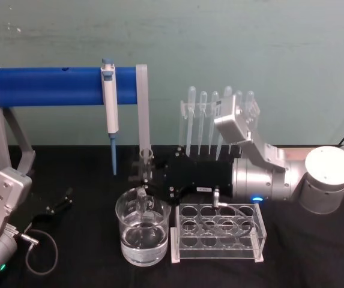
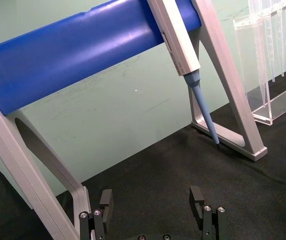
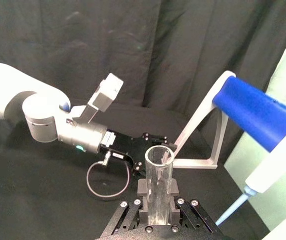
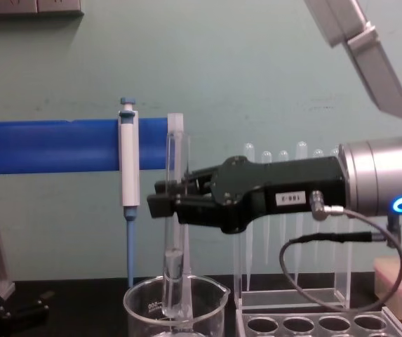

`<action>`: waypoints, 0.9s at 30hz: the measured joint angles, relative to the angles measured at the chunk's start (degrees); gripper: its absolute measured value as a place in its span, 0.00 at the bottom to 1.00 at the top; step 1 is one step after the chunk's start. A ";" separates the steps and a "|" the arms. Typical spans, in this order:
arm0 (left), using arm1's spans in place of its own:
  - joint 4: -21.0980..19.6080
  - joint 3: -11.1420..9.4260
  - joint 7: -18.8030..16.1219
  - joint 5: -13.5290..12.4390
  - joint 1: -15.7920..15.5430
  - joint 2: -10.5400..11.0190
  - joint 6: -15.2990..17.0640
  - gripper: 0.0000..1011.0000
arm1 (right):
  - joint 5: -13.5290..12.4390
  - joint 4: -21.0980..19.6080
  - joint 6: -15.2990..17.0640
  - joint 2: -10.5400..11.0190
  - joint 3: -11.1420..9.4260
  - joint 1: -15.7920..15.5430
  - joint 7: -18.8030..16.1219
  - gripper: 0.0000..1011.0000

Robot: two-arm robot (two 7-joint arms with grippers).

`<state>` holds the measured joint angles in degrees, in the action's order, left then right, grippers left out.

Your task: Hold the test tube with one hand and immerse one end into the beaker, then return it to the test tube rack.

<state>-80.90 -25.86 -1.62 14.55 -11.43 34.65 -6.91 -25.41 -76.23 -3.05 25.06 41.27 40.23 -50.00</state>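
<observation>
Chest view: right gripper (image 4: 165, 203) fingers pinched the clear upright test tube (image 4: 175, 154), tip inside the beaker (image 4: 141, 305); left wrist view: left gripper (image 2: 151, 195) fingers spread

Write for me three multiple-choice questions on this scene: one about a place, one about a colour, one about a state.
1. Where is the lower end of the test tube?
A. in the rack
B. on the cloth
C. inside the beaker

2. What colour is the bar that carries the pipettor?
A. blue
B. red
C. yellow

3. In what state is the right gripper?
A. open and empty
B. shut on the test tube
C. shut on a pipette

Answers: 1 C, the chest view shows the upright tube's end below the beaker's rim; 2 A, the bar is blue in the head view; 3 B, it clamps the tube's middle. The left gripper sits open at the table's left.
</observation>
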 joint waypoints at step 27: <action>0.00 0.00 0.00 0.00 0.00 0.00 0.00 0.99 | -4.24 -12.63 6.05 7.10 -2.73 -1.22 4.12 0.22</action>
<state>-80.90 -25.86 -1.62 14.55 -11.43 34.64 -6.91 -29.64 -88.86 3.01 32.16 38.53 39.02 -45.88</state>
